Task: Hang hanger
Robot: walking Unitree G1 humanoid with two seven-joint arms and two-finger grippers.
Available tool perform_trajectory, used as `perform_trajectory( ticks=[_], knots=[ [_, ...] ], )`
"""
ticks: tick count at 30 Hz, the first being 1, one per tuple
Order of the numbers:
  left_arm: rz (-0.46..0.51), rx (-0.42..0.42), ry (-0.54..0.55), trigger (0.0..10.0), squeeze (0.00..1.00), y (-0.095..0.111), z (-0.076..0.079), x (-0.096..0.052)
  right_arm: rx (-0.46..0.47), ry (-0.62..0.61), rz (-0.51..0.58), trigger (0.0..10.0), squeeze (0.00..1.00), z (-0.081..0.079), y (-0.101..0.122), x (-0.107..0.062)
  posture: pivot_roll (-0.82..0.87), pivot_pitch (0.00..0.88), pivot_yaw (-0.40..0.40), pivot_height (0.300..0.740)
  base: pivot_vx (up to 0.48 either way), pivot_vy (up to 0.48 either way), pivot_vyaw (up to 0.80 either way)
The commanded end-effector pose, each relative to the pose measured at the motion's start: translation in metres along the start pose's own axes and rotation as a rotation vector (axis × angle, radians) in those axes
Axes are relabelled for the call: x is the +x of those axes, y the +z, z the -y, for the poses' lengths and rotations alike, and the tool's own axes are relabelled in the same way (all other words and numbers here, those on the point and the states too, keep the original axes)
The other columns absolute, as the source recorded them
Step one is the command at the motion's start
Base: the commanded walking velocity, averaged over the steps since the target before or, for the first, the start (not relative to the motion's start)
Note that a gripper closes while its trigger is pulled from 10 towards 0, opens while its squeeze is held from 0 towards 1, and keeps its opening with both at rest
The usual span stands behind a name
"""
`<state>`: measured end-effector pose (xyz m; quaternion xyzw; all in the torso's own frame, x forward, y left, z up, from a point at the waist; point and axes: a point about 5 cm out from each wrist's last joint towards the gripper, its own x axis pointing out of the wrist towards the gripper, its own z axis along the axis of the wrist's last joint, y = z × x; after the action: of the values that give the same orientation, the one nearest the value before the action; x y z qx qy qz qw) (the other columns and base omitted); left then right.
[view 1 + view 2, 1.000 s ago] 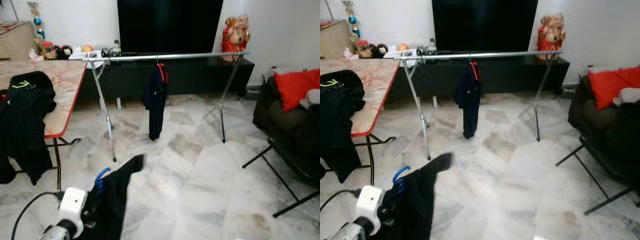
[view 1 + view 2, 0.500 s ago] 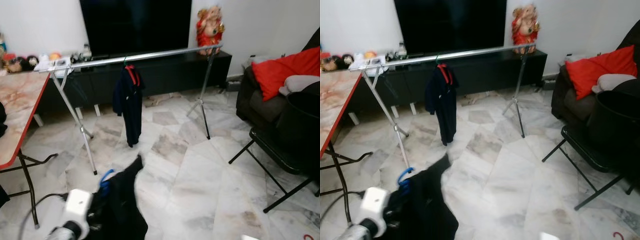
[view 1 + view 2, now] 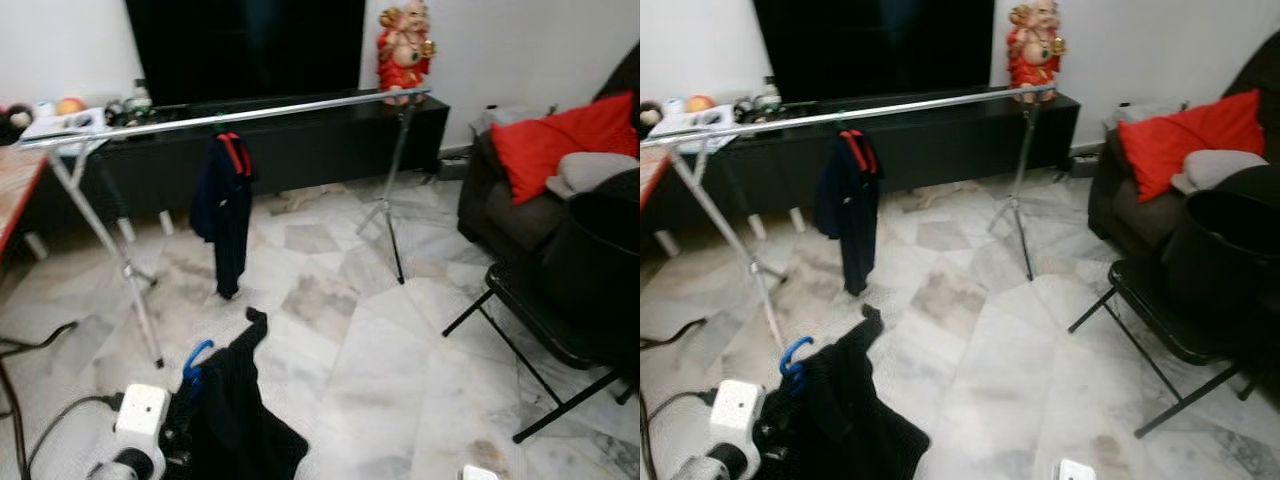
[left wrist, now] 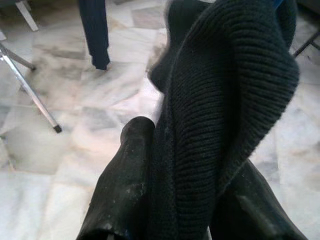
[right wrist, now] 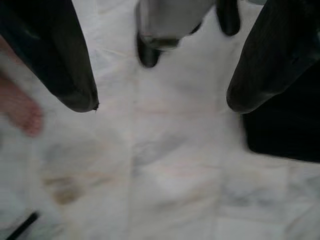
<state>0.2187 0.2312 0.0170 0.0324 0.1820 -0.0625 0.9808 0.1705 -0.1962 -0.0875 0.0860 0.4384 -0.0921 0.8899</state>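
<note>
The left hand (image 4: 172, 220) is closed on a black knitted garment (image 3: 235, 420) that sits on a blue hanger (image 3: 196, 358); its two black fingers press the knit from either side, and the blue hook pokes up just above the hand, low in the head views. The carrying part looks done, since the hanger is off any surface and in the grip, but the hanging itself is not yet done. The silver clothes rail (image 3: 300, 103) stands well ahead of and above the left hand, across a stretch of marble floor (image 3: 380, 340), with one dark garment on a green hanger (image 3: 224, 205) already on the bar. That piece hangs ahead of the hand, and bare bar runs on to its right. What is left, as I judge it, is to close the gap to the rail, raise the hook above the bar and set it over a bare stretch. The right hand (image 5: 162, 100) hangs idle with its fingers spread wide, gripping nothing, pointing down at the floor.
</note>
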Motion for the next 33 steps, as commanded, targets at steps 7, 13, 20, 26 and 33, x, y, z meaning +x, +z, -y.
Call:
perform_trajectory(
  ticks=[7,13,20,26,33],
  knots=[
    [0.006,-0.081,0.225,10.0,0.00,-0.005,-0.044,-0.010,-0.016,0.038,0.017,10.0,0.00,-0.012,0.006,0.002,0.06,0.000,0.007,0.740,0.334,0.000,0.00],
    [0.018,-0.075,0.211,10.0,0.00,-0.003,-0.042,-0.008,-0.020,0.020,0.017,10.0,0.00,0.010,0.005,-0.001,0.06,0.000,0.008,0.740,0.346,0.000,0.00],
    [0.051,-0.050,0.181,10.0,0.00,0.007,-0.036,-0.003,-0.022,0.014,0.009,10.0,0.00,0.015,0.002,-0.002,0.06,0.000,0.008,0.740,0.345,0.000,0.00],
    [0.078,-0.063,0.177,10.0,0.00,0.013,-0.035,0.005,-0.034,0.030,-0.001,10.0,0.00,0.004,-0.003,-0.002,0.06,0.000,0.013,0.740,0.347,0.000,0.00],
    [0.093,-0.062,0.150,10.0,0.00,0.018,-0.029,0.009,-0.043,0.041,-0.005,10.0,0.00,-0.002,-0.005,-0.001,0.06,0.000,0.017,0.740,0.354,0.000,0.00]
  ],
)
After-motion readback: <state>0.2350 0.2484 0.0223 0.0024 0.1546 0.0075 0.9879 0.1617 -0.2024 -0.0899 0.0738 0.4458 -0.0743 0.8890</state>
